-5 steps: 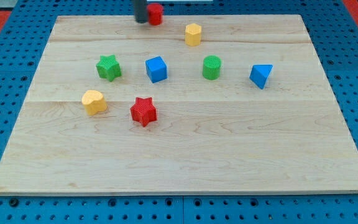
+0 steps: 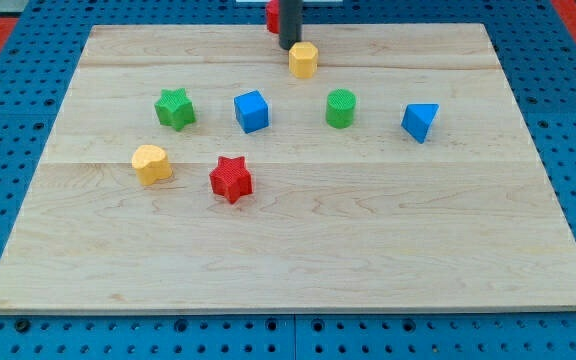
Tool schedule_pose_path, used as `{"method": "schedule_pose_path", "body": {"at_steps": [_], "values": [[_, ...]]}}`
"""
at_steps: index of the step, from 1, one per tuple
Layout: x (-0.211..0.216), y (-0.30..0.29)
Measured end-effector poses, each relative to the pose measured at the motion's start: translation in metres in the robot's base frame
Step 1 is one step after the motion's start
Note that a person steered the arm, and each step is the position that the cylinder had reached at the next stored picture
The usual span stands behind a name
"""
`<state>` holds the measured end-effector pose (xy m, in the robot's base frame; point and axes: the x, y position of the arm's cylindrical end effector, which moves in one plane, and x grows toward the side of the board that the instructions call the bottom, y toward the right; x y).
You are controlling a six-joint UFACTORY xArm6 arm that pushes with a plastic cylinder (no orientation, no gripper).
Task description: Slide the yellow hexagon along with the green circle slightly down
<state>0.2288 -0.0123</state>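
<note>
The yellow hexagon (image 2: 303,59) sits near the view's top centre of the wooden board (image 2: 288,240). My tip (image 2: 289,47) is at the hexagon's upper-left side, touching or almost touching it. The green circle (image 2: 341,108) stands below and to the right of the hexagon, apart from it.
A red block (image 2: 272,14) lies behind the rod at the board's top edge, partly hidden. A green star (image 2: 175,108), blue cube (image 2: 252,111), blue triangular block (image 2: 419,121), yellow block (image 2: 152,163) and red star (image 2: 231,179) are spread across the board.
My tip moved right from the red block to the yellow hexagon's upper-left. The hexagon shifted slightly left and down. The red block moved right.
</note>
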Motion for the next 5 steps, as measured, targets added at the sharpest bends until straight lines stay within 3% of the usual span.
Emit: {"method": "schedule_pose_path", "body": {"at_steps": [2,5], "values": [[0.018,0.053],[0.100,0.053]]}}
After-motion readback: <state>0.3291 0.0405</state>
